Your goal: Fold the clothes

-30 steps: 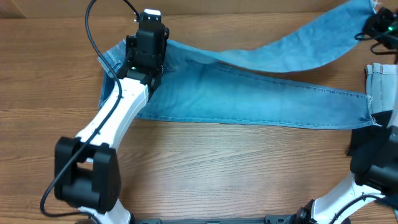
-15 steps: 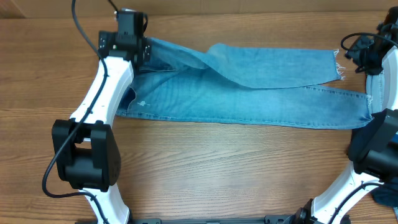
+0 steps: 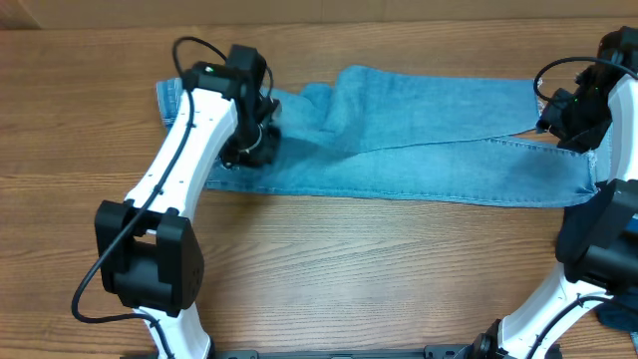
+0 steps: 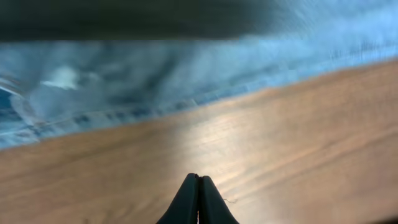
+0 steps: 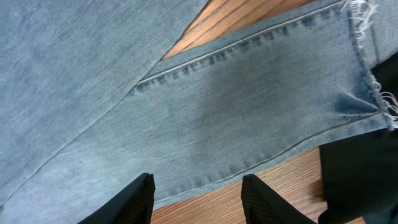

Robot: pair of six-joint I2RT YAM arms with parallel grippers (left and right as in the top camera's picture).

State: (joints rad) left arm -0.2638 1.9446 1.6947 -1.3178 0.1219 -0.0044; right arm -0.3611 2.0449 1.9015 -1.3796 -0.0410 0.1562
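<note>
The light blue jeans (image 3: 429, 150) lie lengthwise across the wooden table, one leg folded over the other, frayed hems at the right (image 5: 367, 43). My left gripper (image 3: 242, 155) hovers over the waist end, near the jeans' front edge. In the left wrist view its fingers (image 4: 199, 179) are pressed together with nothing between them, above bare wood, and the blurred denim (image 4: 155, 81) lies beyond. My right gripper (image 3: 566, 125) hangs above the hem end. Its fingers (image 5: 198, 185) stand apart over the lower leg's edge (image 5: 249, 106), holding nothing.
A pale denim strip (image 3: 624, 110) shows at the table's right edge and a dark blue item (image 3: 618, 317) at the bottom right. Black arm parts (image 5: 357, 174) sit just right of the right gripper. Bare wood (image 3: 379, 269) fills the front of the table.
The raised leg has come down flat onto the other leg and the right gripper has let go of it. The left gripper has moved from the far waist corner toward the front.
</note>
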